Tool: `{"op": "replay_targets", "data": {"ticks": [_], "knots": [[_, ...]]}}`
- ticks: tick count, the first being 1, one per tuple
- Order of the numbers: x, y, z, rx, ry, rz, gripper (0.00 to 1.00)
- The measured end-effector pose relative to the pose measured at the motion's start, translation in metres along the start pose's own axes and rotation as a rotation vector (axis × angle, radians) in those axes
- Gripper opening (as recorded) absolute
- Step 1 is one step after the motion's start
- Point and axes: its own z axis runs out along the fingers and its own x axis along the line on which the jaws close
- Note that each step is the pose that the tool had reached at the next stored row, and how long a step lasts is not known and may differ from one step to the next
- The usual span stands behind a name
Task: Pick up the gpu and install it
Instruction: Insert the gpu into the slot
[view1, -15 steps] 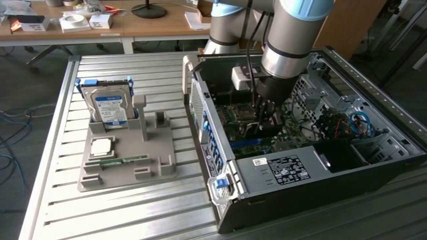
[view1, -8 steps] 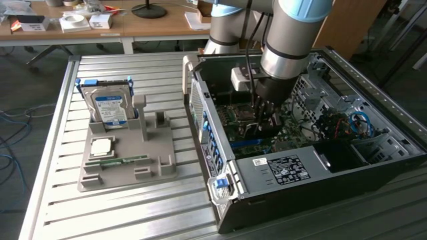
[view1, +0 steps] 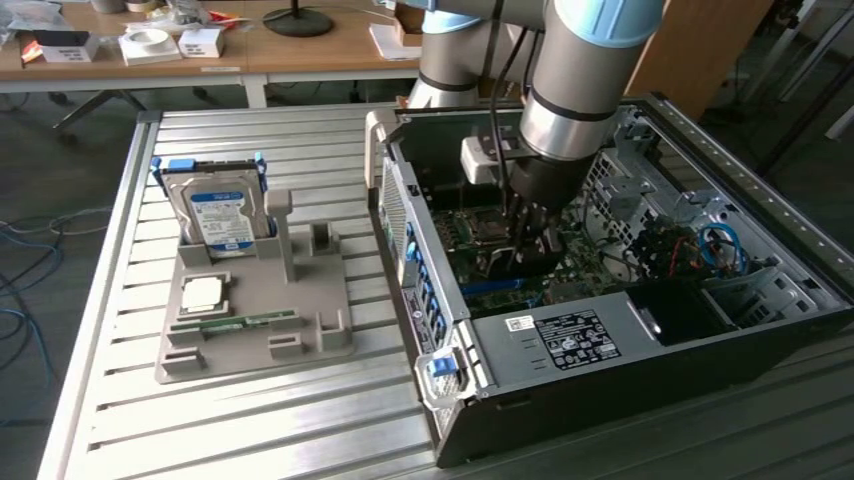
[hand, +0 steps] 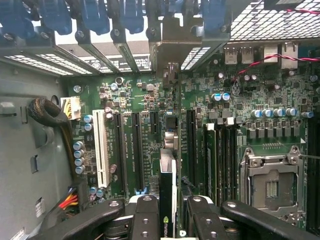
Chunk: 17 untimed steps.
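My gripper reaches down into the open computer case, low over the green motherboard. In the wrist view the gripper is shut on the gpu, a thin dark card seen edge-on between the black fingers. The card runs along the expansion slots, between two long black slots. Its grey metal bracket stands against the case's rear slot openings, beside the blue latches. Whether its edge sits in a slot is hidden under the card.
On the exterior view's left a grey fixture holds a silver hard drive, a processor chip and a green memory stick. Inside the case are a white slot, the processor socket and cable bundles.
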Motion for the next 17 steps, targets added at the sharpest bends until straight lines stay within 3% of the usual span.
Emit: {"op": "replay_targets", "data": {"ticks": [17], "knots": [[-0.0009, 0.0027, 0.0015, 0.0, 0.0001, 0.0, 0.26]]}}
